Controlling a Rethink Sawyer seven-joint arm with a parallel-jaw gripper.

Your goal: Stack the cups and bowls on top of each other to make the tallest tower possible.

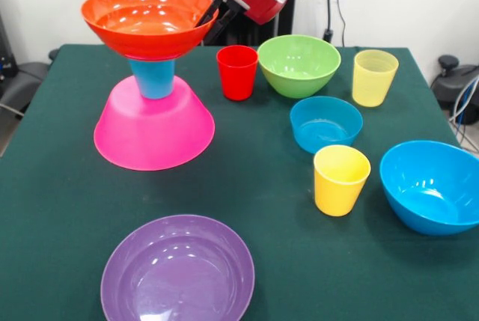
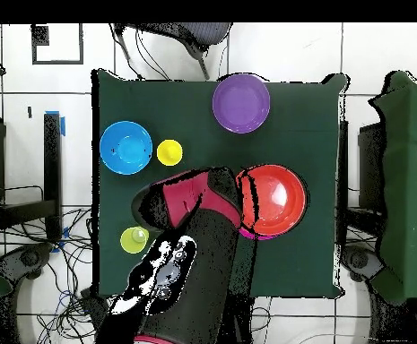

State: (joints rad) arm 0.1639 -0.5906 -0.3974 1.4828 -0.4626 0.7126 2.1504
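- Nearest, the purple bowl [image 1: 177,272] sits mouth up on the green surface [image 1: 67,209], not yet stacked.
- Next back, the opaque yellow cup [image 1: 341,179] and medium blue bowl [image 1: 434,185] stand loose, mouth up; behind them the small blue bowl [image 1: 325,123].
- The tower [image 1: 152,74] stands left: pink bowl [image 1: 153,130] inverted, blue cup [image 1: 154,78] mouth up, orange bowl [image 1: 147,20] mouth up; its long axis is vertical. Three pieces placed, seven left, I judge.
- Farther back wait the red cup [image 1: 237,72], green bowl [image 1: 299,64] and pale yellow cup [image 1: 373,77].
- The gripper [image 1: 212,13] is at the orange bowl's rim; whether the jaws hold it, I cannot tell.
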